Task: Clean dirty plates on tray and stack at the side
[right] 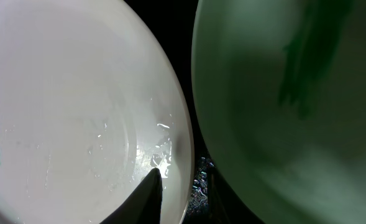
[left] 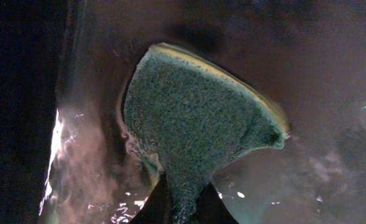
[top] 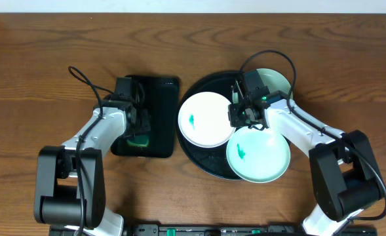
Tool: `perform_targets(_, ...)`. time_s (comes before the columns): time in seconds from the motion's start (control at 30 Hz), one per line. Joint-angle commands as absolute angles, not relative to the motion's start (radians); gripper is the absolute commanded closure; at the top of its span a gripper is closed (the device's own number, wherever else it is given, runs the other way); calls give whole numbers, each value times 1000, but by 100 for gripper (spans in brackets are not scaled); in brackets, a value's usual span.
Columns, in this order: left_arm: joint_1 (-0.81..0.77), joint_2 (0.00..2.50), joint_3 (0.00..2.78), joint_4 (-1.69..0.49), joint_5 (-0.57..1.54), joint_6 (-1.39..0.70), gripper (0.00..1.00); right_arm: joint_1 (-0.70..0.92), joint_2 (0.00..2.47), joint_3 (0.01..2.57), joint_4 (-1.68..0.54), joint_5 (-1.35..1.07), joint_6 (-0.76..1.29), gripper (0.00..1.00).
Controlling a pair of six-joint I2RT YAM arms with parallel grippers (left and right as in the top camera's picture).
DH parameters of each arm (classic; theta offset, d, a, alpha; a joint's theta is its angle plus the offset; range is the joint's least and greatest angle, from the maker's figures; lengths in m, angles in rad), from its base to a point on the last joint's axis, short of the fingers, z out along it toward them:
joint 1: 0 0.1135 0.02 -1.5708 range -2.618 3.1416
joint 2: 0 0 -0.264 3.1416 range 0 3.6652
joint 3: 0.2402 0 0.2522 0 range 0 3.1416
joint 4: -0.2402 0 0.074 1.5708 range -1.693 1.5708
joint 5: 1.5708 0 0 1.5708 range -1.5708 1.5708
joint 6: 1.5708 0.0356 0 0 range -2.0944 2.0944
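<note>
Left gripper [left: 183, 198] is clamped tight on a green sponge [left: 195, 118], pinching its narrow end inside the small rectangular black tray [top: 161, 92] on the wooden table [top: 35, 65]. The right gripper [right: 181, 193] has its jaws a little apart, one fingertip over the white plate [right: 77, 112] and the rim between them; the dim view does not show whether they actually pinch it. The round black tray [top: 206, 164] holds all three plates: the white one on its left with a teal smear, a front mint plate [top: 265, 157] also smeared, and a rear mint plate [top: 279, 78] partly hidden under the right arm.
</note>
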State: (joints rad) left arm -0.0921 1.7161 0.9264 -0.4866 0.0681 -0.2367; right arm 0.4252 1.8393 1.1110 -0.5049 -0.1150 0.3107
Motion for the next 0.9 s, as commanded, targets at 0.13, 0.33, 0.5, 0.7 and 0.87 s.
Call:
perform_targets(0.13,-98,1612,952,-503,104,-226,93,434,1839,1108,-505,-113,314,97)
perform_targets(0.33,-98,1425,952,-511,104,-222,93,434,1839,1108,-505,-113,314,99)
perform_targets(0.5,-98,1312,952,-503,104,-176,93,434,1839,1108,-505,-113,314,99)
perform_targets(0.7,-98,1287,952,-467,104,-165,93,434,1839,1108,-509,-113,313,99)
perform_targets(0.87,-98,1287,952,-395,105,-168,93,434,1839,1108,-511,-113,314,99)
